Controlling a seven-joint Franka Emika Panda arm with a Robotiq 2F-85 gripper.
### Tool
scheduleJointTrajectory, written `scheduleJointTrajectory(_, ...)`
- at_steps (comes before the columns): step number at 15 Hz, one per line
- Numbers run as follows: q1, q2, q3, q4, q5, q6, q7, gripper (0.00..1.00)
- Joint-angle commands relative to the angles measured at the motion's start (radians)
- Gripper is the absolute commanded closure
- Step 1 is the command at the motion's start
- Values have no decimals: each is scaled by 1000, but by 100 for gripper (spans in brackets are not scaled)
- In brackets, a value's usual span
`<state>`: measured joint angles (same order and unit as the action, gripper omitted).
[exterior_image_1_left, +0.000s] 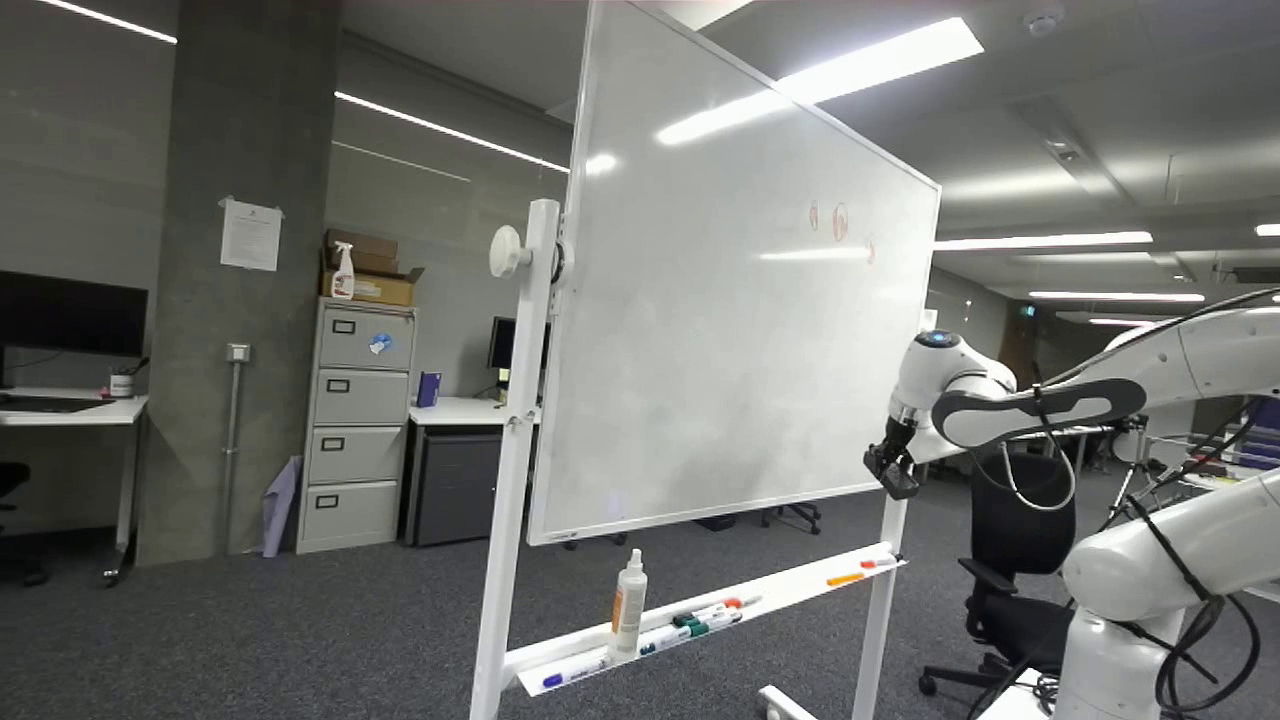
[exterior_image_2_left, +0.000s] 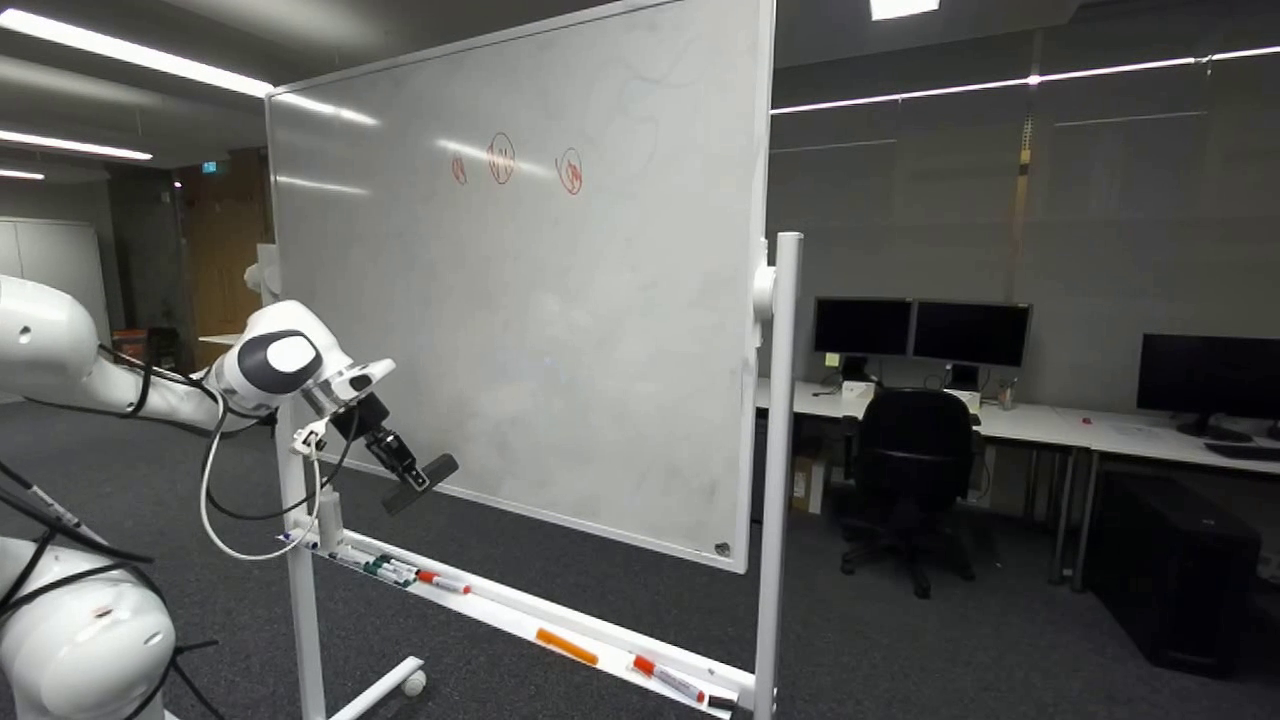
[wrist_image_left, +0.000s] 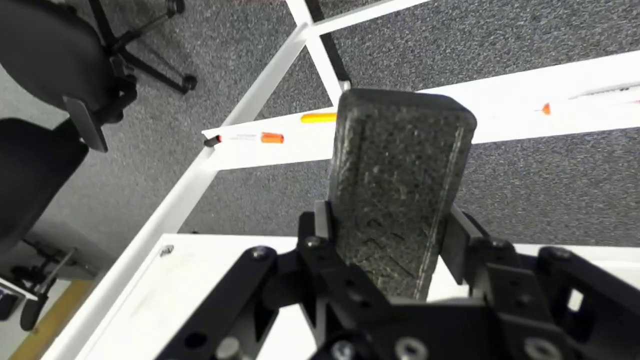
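Closest to the wrist camera, a black, jointed, two-fingered hand (wrist_image_left: 389, 230) grasps a dark grey, round-cornered rectangular block (wrist_image_left: 400, 185), one finger against each long side. In both exterior views the block hangs by the lower edge of a large white-framed whiteboard (exterior_image_2_left: 560, 350); whether it touches the board cannot be told. Below, open room separates that edge from a white ledge (wrist_image_left: 510, 112). Toward one end of the ledge lie an orange pen-like stick (exterior_image_2_left: 567, 646) and a white marker with a red cap (exterior_image_2_left: 668, 679); toward the opposite end stands a white bottle (exterior_image_1_left: 628, 606). Past the white post (wrist_image_left: 176, 206) at the stick's end, a black swivel chair (exterior_image_1_left: 1025, 540) stands on dark grey carpet (wrist_image_left: 550, 190).
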<state>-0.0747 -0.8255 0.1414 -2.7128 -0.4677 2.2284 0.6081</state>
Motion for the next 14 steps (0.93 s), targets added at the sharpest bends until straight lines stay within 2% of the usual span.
scheduleJointTrajectory(1,-25,-81,33,46,-32,5,-154,69)
scheduleJointTrajectory(4,-23,-119,32,79,-52,50,-265,69)
scheduleJointTrajectory(5,-32,-94,49,65,2,20,-213,44)
scheduleJointTrajectory(7,-30,-115,47,77,-4,26,-251,44)
scheduleJointTrajectory(14,-30,-120,47,77,-7,27,-255,44)
